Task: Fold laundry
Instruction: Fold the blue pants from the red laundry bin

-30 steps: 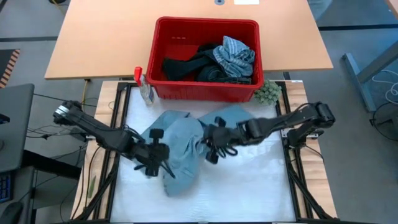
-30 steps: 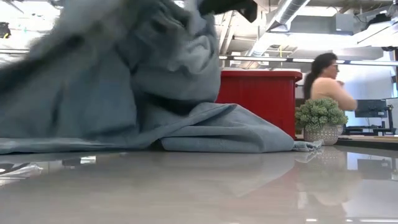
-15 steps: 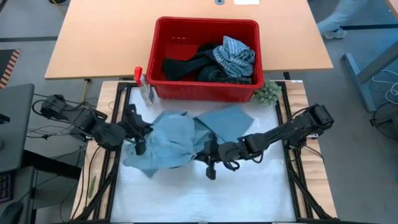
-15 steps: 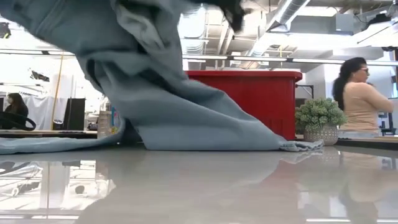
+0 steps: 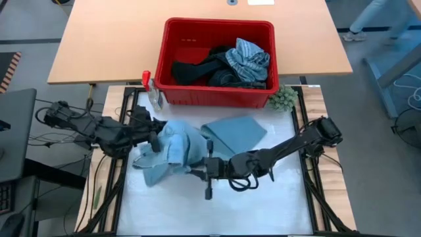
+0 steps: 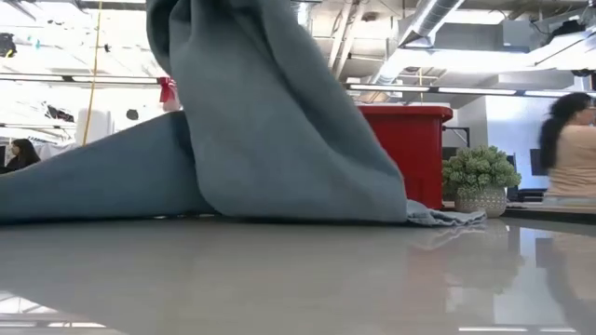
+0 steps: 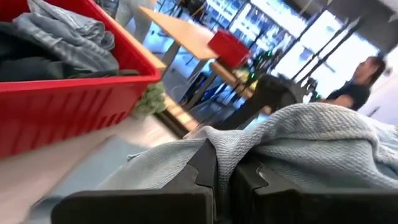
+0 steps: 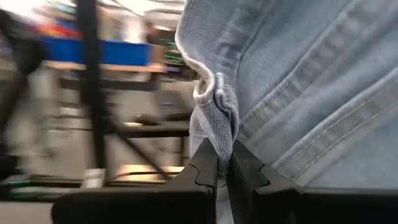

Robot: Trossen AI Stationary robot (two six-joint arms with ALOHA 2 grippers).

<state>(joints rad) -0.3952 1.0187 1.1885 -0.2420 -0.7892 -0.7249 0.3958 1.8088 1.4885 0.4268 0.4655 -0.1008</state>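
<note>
Open workshop, ceiling ducts and bright lights behind; a person (image 6: 570, 140) stands at the right edge of the low view. Glossy white work surface (image 5: 276, 204) fills the lower half of the high view, with a wooden table beyond it.

Light blue soft cloth garment (image 5: 177, 148), denim-like with stitched seams, lies bunched left of centre in the high view; one flat panel spreads toward the upper right of the mat. In the low view it rises as a tall draped fold from the surface.

Left gripper (image 5: 152, 135) sits at the garment's left edge, fingers (image 7: 205, 168) pressed together on a fold of the cloth. Right gripper (image 5: 208, 168) sits at the garment's lower right, pinching a hemmed edge between its closed fingers (image 8: 208, 165).

Red rectangular plastic basket (image 5: 174, 62), upper centre, holds the rest: grey-blue striped cloth (image 5: 248, 58) over dark garments (image 5: 197, 69). Small green potted plant (image 5: 283, 99) just beside the basket's lower right corner.

Risks, judged:
- Both pinches take only thin edges; a hard pull apart could slip the hem out of one claw.
- The cloth is doubled on itself between the grippers; laying it down now would likely trap creases.
- The trailing panel lies near the basket and plant; dragging it could snag or nudge them.
</note>
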